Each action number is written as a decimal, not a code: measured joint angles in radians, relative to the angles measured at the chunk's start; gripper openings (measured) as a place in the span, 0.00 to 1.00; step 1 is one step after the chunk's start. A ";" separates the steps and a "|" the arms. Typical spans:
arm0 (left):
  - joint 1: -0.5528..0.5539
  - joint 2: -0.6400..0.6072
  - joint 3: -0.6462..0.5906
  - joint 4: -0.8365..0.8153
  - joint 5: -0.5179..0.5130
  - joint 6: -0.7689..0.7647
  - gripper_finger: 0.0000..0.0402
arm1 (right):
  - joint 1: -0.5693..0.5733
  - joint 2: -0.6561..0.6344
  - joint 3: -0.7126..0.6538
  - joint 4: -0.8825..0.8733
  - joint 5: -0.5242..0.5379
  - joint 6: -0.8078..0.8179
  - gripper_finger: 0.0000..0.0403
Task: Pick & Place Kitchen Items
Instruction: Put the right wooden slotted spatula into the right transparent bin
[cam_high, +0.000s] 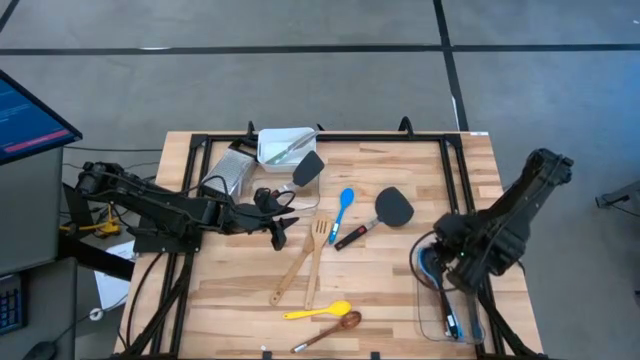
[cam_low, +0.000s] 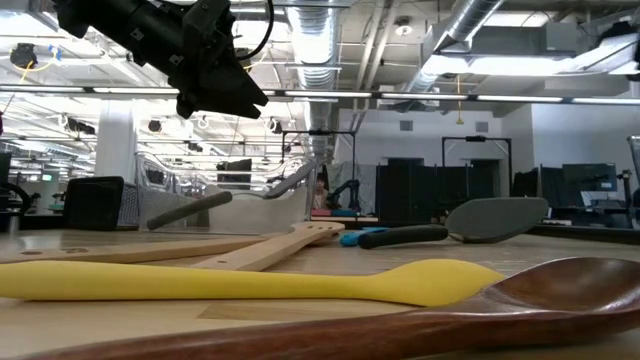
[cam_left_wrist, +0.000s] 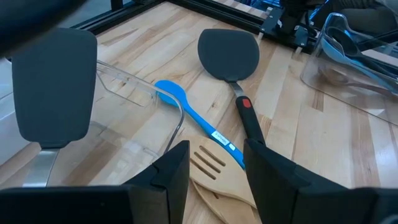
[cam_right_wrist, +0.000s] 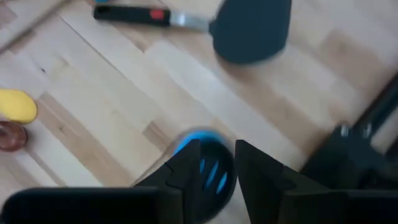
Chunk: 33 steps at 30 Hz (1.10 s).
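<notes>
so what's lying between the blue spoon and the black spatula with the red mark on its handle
Nothing: in the high view, only bare wood separates the blue spoon from the black spatula. The left wrist view shows the same gap.

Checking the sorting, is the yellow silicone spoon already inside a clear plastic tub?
No, the yellow silicone spoon lies on the bare wooden table, beside a dark wooden spoon.
</notes>
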 joint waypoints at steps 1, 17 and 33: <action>0.000 0.000 0.000 0.000 0.000 0.000 0.34 | -0.012 -0.001 0.000 0.010 0.015 -0.039 0.22; 0.000 0.000 0.000 0.000 0.000 0.000 0.34 | -0.196 0.000 0.000 0.296 0.036 -0.568 0.11; 0.000 0.000 0.000 -0.001 0.000 0.000 0.34 | -0.291 -0.006 -0.003 0.481 0.078 -0.956 0.00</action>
